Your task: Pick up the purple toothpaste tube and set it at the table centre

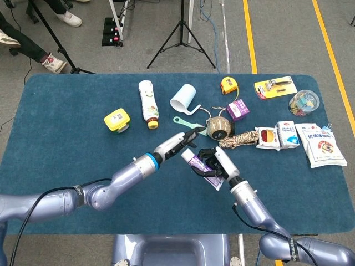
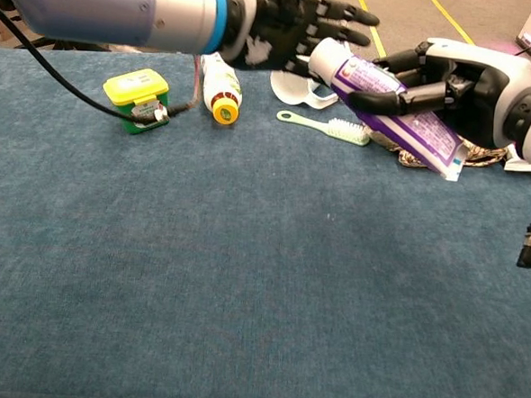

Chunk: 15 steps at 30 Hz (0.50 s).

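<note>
The purple toothpaste tube (image 1: pixel 198 166) (image 2: pixel 392 112) hangs tilted well above the table, its white cap end up and to the left. My right hand (image 1: pixel 215 162) (image 2: pixel 453 77) grips it around the middle, fingers curled over the top. My left hand (image 1: pixel 180 142) (image 2: pixel 294 19) hovers just left of the cap end with its fingers spread, holding nothing and apart from the tube. The tube's flat tail points toward the right, near the rope bundle.
A green toothbrush (image 1: pixel 188 124) (image 2: pixel 328 127) lies just behind the hands. Further back are a yellow box (image 1: pixel 117 119), a bottle (image 1: pixel 147 103), a white cup (image 1: pixel 183 99), a twine ball (image 1: pixel 218 127) and a purple box (image 1: pixel 239 109). Packets (image 1: pixel 320 144) lie at the right.
</note>
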Available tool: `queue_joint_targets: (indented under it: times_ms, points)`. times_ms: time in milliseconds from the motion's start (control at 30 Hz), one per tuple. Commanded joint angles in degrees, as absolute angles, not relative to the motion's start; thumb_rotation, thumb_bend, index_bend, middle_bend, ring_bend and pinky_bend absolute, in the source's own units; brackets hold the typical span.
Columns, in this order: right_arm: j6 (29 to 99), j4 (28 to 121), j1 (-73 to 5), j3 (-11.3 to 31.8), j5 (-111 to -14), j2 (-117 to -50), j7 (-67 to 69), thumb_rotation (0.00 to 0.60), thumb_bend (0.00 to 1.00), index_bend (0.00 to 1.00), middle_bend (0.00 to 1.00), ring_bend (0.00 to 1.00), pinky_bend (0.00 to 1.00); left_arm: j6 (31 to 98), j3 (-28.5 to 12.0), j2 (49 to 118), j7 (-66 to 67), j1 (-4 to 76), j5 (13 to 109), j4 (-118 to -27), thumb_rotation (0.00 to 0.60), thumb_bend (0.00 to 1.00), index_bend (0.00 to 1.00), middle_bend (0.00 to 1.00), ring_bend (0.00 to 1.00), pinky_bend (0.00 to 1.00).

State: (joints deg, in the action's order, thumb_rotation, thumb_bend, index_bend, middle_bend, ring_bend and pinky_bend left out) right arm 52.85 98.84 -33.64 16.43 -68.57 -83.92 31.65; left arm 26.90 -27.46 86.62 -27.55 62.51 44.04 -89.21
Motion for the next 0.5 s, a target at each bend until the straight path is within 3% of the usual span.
queue_joint_targets:
  times_ms: [33,500]
  points:
    - [52.58,98.36,-33.48,15.96,-69.01,-83.88,31.96,0.579,0.48,0.77,0.85,1.00,1.00,28.61,-27.04,83.81,-25.36,61.64,45.88,-89.94,0.000,0.04,0.00,0.00,0.00,0.16]
    - [50.91,95.43,-32.63,13.46,-70.81,-82.52,33.01,0.578,0.48,0.77,0.85,1.00,1.00,32.58,-24.80,73.45,-21.23,56.96,50.76,-95.69,0.000,0.04,0.00,0.00,0.00,0.16]
